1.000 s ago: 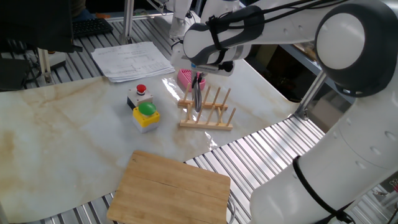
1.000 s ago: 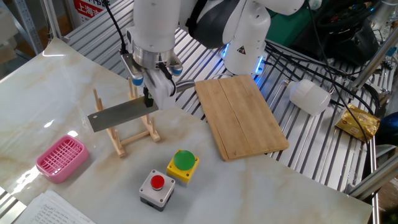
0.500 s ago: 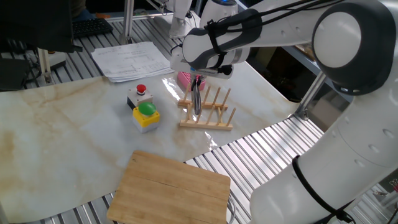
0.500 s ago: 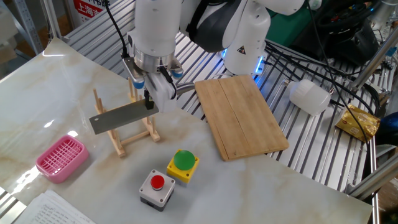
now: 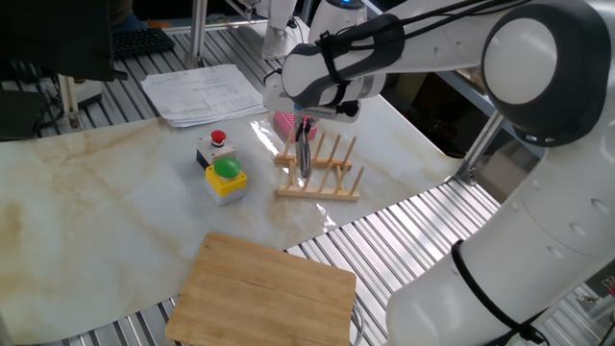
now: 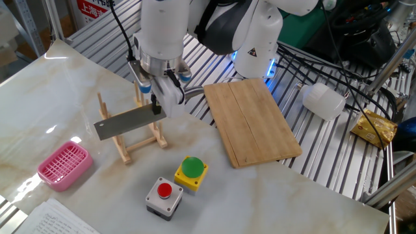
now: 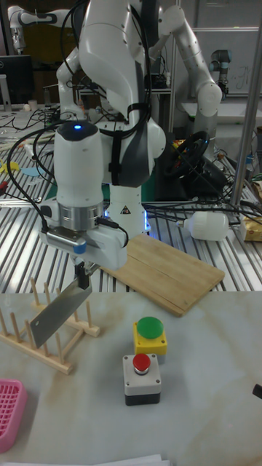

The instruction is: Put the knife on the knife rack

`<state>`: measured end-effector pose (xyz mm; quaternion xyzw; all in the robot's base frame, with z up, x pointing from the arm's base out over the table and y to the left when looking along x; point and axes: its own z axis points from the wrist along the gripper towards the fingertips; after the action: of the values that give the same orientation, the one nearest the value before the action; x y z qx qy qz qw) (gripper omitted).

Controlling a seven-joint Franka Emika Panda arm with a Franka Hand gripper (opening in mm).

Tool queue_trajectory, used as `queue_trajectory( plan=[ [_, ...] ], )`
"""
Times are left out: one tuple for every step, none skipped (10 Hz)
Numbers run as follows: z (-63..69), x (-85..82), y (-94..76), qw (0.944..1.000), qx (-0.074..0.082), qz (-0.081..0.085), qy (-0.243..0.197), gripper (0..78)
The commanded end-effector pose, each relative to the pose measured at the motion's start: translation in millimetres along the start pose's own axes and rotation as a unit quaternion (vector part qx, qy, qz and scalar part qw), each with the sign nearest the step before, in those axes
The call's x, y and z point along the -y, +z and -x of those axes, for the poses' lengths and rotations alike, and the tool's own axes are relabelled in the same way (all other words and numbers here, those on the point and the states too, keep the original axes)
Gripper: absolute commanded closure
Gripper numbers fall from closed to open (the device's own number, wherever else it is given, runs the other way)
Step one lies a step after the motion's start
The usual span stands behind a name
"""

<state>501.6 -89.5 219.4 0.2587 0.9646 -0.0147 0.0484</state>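
The knife (image 6: pixel 127 121) is a silvery cleaver held edge-down, its broad blade sloping down away from the handle. My gripper (image 6: pixel 156 101) is shut on the handle end. The blade hangs among the upright pegs of the light-wood knife rack (image 6: pixel 142 147). In one fixed view the knife (image 5: pixel 304 156) shows edge-on between two peg rows of the rack (image 5: pixel 322 192), under the gripper (image 5: pixel 306 121). The tall fixed view has the knife (image 7: pixel 60 313) over the rack (image 7: pixel 44 357) with the gripper (image 7: pixel 84 273) above it. Whether the blade rests on the rails I cannot tell.
A pink basket (image 6: pixel 63 164) lies beyond the rack. A green button box (image 6: pixel 190 172) and a red button box (image 6: pixel 164 195) sit beside it. A wooden cutting board (image 6: pixel 250 120) lies on the metal slats, with a white light bulb further off. Papers (image 5: pixel 204 93) lie at the table's back.
The gripper and knife have sunk very slightly toward the rack over the last second. Nothing else has moved.
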Motion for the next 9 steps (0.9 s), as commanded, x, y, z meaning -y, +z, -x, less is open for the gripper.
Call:
queue_trajectory(
  plan=[
    [2.2, -1.0, -3.4, 0.9994, -0.011, -0.014, 0.03, 75.0],
    [2.2, -1.0, -3.4, 0.9992, -0.014, -0.015, 0.034, 75.0],
    [2.2, -1.0, -3.4, 0.9991, -0.015, -0.016, 0.037, 75.0],
    [2.2, -1.0, -3.4, 0.9991, -0.015, -0.017, 0.037, 75.0],
    [1.3, 0.4, -4.5, 0.9989, -0.02, -0.017, 0.038, 75.0],
    [1.1, 0.8, -4.8, 0.9989, -0.02, -0.017, 0.038, 75.0],
    [-0.5, 3.4, -5.6, 0.9987, -0.022, -0.014, 0.043, 75.0],
    [-2.7, 5.7, -3.7, 0.9989, -0.021, -0.013, 0.039, 75.0],
    [-3.1, 7.0, -2.5, 0.9989, -0.02, -0.015, 0.039, 75.0]
  ],
)
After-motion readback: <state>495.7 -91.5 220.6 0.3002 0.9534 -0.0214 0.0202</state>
